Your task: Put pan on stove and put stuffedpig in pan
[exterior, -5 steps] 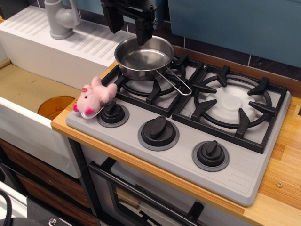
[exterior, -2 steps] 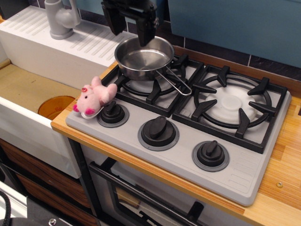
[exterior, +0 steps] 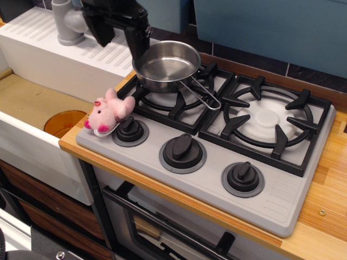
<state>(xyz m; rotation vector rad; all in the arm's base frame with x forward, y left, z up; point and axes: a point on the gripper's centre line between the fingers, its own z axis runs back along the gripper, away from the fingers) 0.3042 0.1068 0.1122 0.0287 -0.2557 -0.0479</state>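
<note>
**Pan seated on left burner; pig beside the leftmost knob; tool empty above the sink edge**

We take the stove (exterior: 282, 203) as our reference and work leftward-to-rightward across it.

Just to the left of the stove we record a white sink (exterior: 32, 138) with a ribbed drainboard, a grey faucet (exterior: 68, 21) at its back and an orange round item (exterior: 62, 122) in the basin.

Above the drainboard, just left of the stove's rear left corner, hangs the black tool (exterior: 119, 30). We see its two fingers (exterior: 138, 40) spread apart with open space between them, and nothing is held. The nearer finger stands just beside the pan's left rim; we cannot tell whether it touches.

At the stove's front left corner the stuffedpig (exterior: 107, 112) lies on the grey top, partly over the edge toward the wooden surface (exterior: 325, 222), and pressed against the leftmost knob (exterior: 130, 130). It is outside the pan.

The pan (exterior: 167, 65) sits on the stove's left burner grate (exterior: 176, 103), toward the rear of that grate. Its bowl holds nothing. Its wire handle (exterior: 203, 95) runs to the front right, reaching the gap between the two grates.

Further right we note the middle knob (exterior: 182, 151), the right burner grate (exterior: 268, 122) with its white cap exposed, and the right knob (exterior: 242, 179).
</note>
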